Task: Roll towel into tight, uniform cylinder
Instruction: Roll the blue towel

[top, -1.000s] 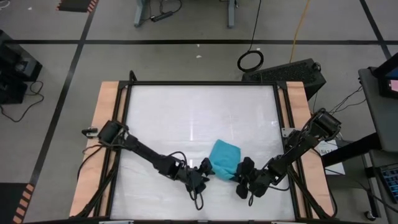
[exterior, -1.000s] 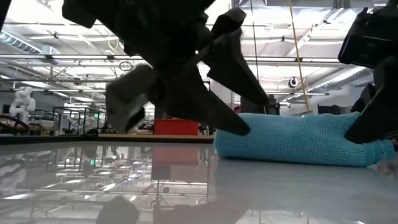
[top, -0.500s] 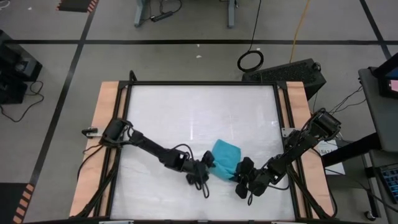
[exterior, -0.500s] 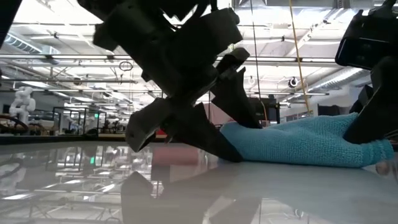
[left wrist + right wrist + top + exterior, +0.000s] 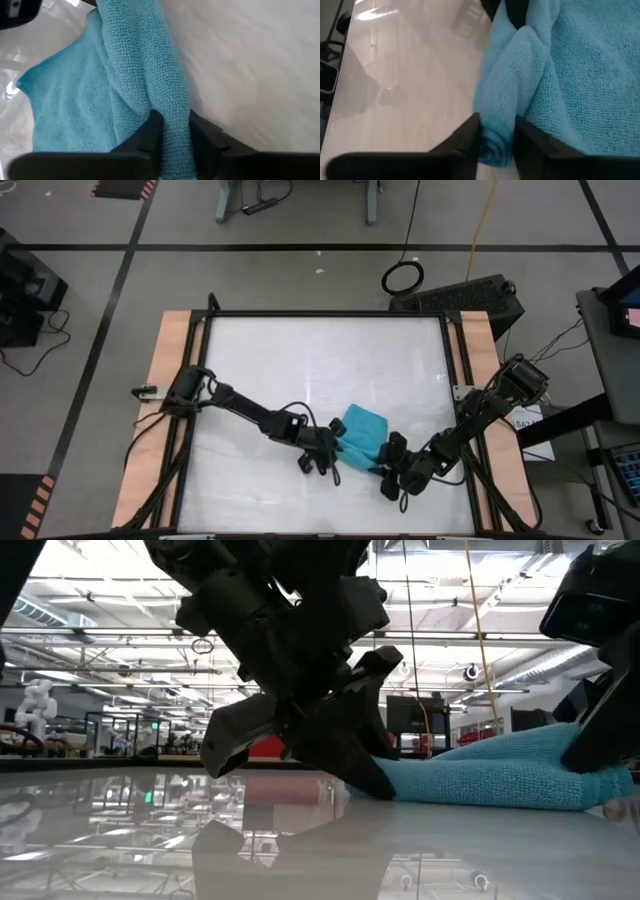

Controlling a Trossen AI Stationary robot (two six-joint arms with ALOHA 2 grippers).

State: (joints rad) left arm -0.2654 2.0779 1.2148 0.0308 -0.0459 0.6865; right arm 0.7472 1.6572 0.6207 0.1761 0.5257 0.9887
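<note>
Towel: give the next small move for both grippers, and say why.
Probably keep hold with the left gripper and open the right to let go: the left gripper and right gripper each clamp one end of the towel's near fold, while the rest lies flat, unrolled.

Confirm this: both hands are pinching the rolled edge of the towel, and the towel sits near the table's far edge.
Not quite. The left hand and right hand each pinch the towel's rolled edge, as the wrist views show, but the high view puts the towel near the table's front edge, not the far one.
</note>
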